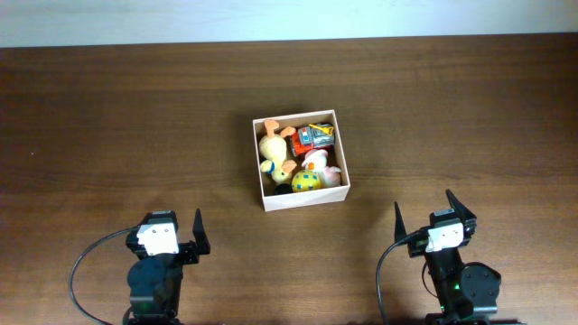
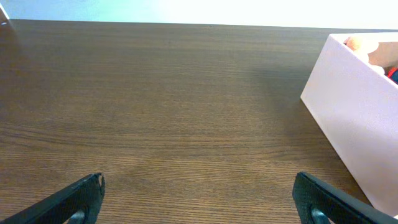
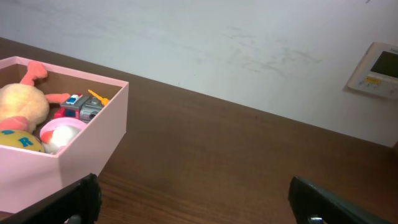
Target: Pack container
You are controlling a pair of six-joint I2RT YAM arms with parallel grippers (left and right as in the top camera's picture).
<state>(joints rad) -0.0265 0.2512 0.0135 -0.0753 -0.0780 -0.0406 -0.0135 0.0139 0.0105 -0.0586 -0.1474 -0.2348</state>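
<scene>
A dark brown wooden table [image 1: 108,117] filled nearly the whole overhead view, its fine grain running left to right. Beyond its far edge lay a pale cream strip [image 1: 271,18] of wall. In the right wrist view a white wall [image 3: 217,43], faintly scuffed and mottled, rose behind the far side of the table. A small pale control panel [image 3: 377,70] with a greenish display was mounted on it at the far right. The light was soft and even, though in the left wrist view the band beyond the table washed out to bluish white.
</scene>
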